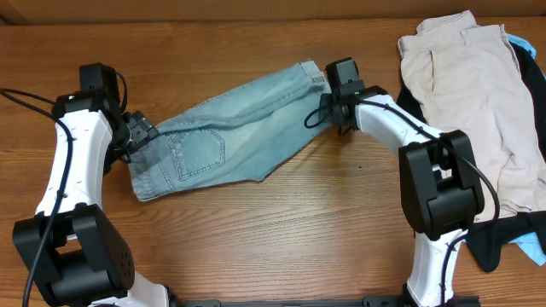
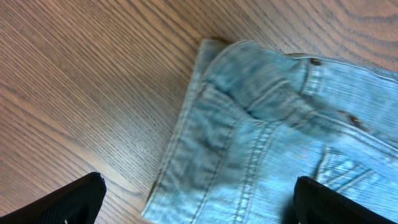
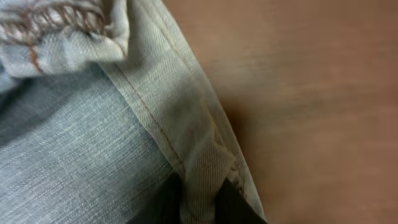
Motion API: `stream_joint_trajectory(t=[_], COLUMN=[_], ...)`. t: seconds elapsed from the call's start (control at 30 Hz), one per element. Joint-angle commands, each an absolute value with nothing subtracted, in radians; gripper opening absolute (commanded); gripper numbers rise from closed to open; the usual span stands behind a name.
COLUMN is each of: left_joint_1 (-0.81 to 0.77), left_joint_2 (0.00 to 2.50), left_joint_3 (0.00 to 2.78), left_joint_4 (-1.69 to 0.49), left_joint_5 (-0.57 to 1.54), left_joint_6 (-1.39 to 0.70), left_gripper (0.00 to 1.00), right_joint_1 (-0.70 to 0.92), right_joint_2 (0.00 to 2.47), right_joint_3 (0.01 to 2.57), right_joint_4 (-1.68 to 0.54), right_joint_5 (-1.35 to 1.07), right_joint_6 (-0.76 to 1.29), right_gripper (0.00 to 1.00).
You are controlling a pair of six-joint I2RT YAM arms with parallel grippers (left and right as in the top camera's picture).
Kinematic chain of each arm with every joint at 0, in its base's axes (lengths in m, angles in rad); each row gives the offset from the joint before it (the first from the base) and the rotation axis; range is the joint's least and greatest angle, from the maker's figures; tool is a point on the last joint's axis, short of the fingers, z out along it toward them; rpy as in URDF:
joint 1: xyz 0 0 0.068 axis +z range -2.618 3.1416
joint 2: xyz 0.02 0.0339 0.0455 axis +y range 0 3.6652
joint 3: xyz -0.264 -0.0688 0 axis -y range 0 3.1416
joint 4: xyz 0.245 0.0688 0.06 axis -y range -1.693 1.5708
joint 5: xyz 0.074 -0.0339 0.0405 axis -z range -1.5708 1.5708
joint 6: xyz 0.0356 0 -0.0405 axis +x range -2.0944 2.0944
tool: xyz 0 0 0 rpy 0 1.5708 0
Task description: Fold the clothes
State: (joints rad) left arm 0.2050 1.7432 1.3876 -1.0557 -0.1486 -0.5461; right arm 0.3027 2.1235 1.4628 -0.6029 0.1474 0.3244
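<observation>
The faded light-blue denim shorts (image 1: 230, 132) lie across the middle of the table, waistband at the left, hemmed leg toward the upper right. My left gripper (image 1: 136, 136) is open above the waistband end; in the left wrist view its fingertips (image 2: 199, 202) straddle the denim edge (image 2: 261, 124) without closing on it. My right gripper (image 1: 337, 102) is at the leg hem and shut on it; in the right wrist view the hem (image 3: 186, 149) runs pinched between the dark fingers (image 3: 199, 202).
A pile of other garments sits at the right: beige trousers (image 1: 478, 94) on top, black fabric (image 1: 490, 243) and a bright blue piece (image 1: 533, 247) beneath. Bare wood table (image 1: 281, 230) lies in front of the shorts.
</observation>
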Motion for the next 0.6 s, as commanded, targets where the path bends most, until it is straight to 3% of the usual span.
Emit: stream_joint_trajectory(t=[0.0, 0.23, 0.37, 0.43, 0.57], left_joint_1=[0.209, 0.209, 0.209, 0.209, 0.209], left_joint_2=[1.739, 1.739, 1.739, 1.739, 1.739], left_joint_3=[1.41, 1.409, 1.409, 1.409, 1.409], left_joint_4=[-1.07, -1.088, -1.089, -1.09, -1.096], left_joint_5=[-0.138, -0.138, -0.137, -0.137, -0.137], left_joint_6=[-0.527, -0.527, -0.515, -0.509, -0.5], left_gripper=[1.0, 1.0, 1.0, 1.0, 1.0], right_joint_1=[0.268, 0.174, 0.14, 0.138, 0.149], right_joint_2=[2.161, 2.157, 2.099, 2.051, 1.94], right_joint_3=[1.417, 1.417, 1.436, 1.468, 1.552], right_joint_4=[-0.769, -1.064, -1.136, -1.169, -1.216], right_joint_5=[0.213, 0.104, 0.005, -0.02, -0.071], right_joint_6=[0.391, 0.453, 0.379, 0.347, 0.264], right_gripper=[0.2, 0.15, 0.15, 0.17, 0.34])
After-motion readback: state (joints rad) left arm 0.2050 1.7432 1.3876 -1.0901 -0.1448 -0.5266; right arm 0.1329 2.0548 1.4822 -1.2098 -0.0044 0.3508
